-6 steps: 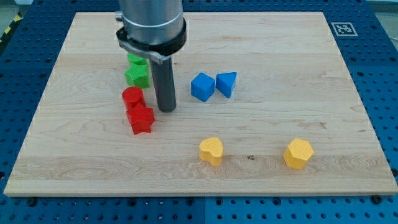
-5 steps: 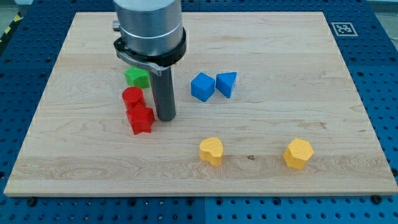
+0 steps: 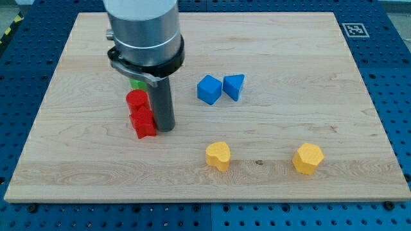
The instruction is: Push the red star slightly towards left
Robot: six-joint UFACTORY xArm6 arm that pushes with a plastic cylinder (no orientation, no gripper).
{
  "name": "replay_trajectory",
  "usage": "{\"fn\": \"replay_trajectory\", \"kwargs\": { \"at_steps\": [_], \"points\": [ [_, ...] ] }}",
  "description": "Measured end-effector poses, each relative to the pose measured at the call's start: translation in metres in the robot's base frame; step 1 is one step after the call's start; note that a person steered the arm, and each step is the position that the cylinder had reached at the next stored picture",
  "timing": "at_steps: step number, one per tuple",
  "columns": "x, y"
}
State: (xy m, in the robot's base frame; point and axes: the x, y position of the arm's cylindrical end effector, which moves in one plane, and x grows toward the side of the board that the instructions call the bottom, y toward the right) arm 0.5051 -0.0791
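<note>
The red star lies on the wooden board, left of the middle. A red cylinder touches its upper side. My tip stands right against the star's right side, and the rod covers the star's right edge. The arm's grey body hides most of the green block above the red cylinder.
A blue cube and a blue wedge-like block sit side by side right of my rod. A yellow rounded block and a yellow hexagonal block lie near the view's bottom. A marker tag is at the board's top right corner.
My tip has moved down and left, from beside the red cylinder to against the red star's right side. The arm's body now hides most of the green blocks.
</note>
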Motion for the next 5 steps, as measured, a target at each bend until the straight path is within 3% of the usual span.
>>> {"fn": "replay_trajectory", "kwargs": {
  "at_steps": [2,4,5],
  "points": [
    [0.001,-0.015],
    [0.001,0.023],
    [0.022,0.026]
  ]
}}
